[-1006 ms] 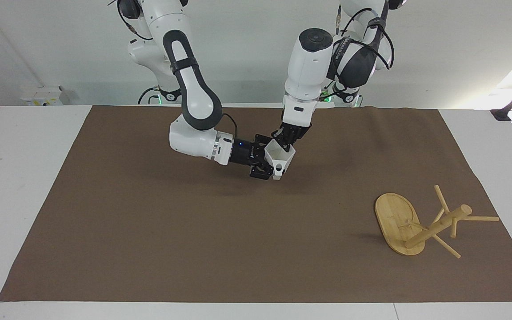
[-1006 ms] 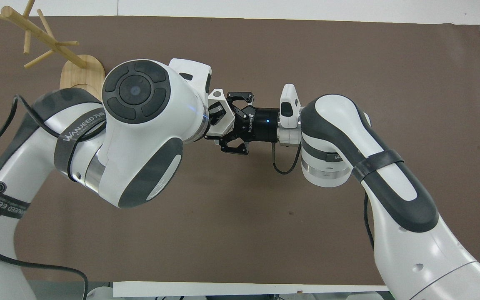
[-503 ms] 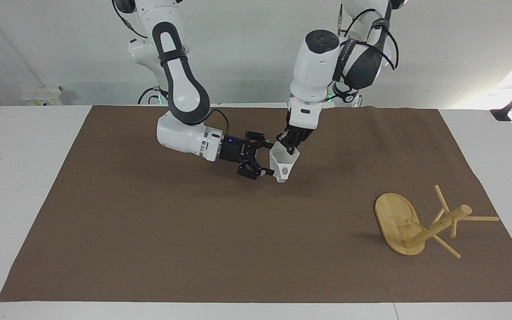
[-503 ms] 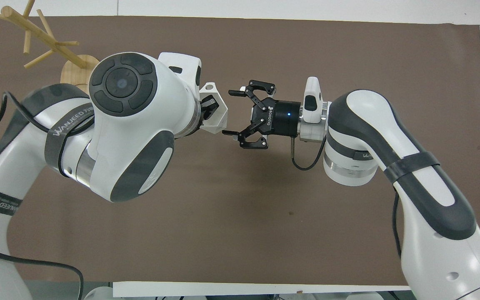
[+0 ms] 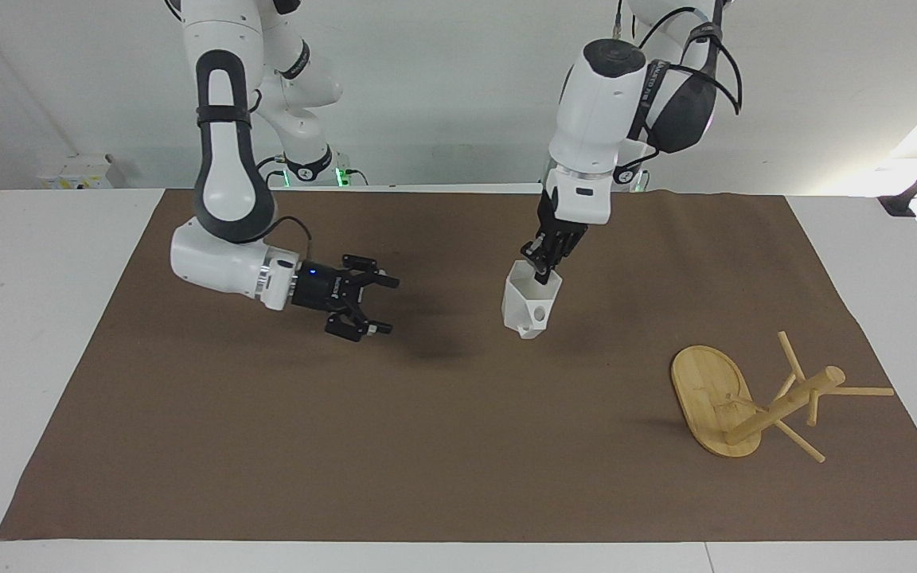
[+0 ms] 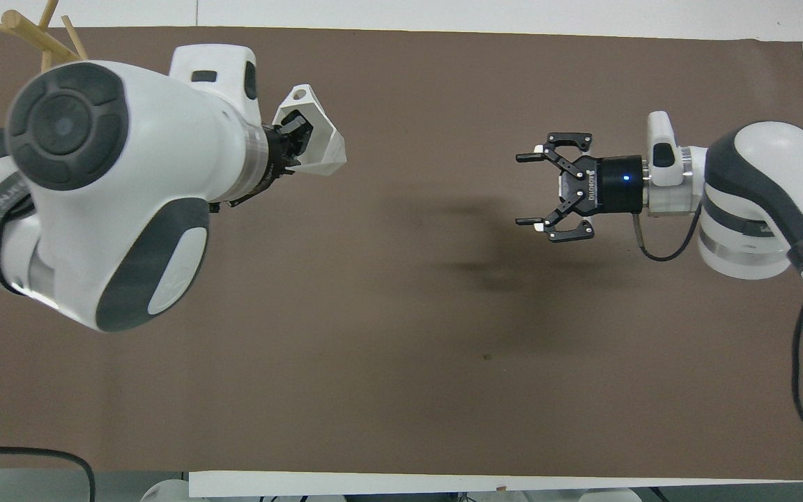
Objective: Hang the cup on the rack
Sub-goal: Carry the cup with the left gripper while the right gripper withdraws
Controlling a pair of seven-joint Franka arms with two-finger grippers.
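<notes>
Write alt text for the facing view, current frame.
The left tool holds a white cup by its rim above the brown mat. The right tool hangs open and empty over the mat. A bamboo rack stands upright toward the left arm's end.

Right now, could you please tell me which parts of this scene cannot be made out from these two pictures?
- Rack, overhead view: only the post's top and some pegs show; the left arm covers the rest and the top edge crops it.
- Cup, facing view: the left gripper hides the wall it pinches.
- Cup's dark mark: too small in either view.
- Right gripper: nothing hidden, open and empty.
</notes>
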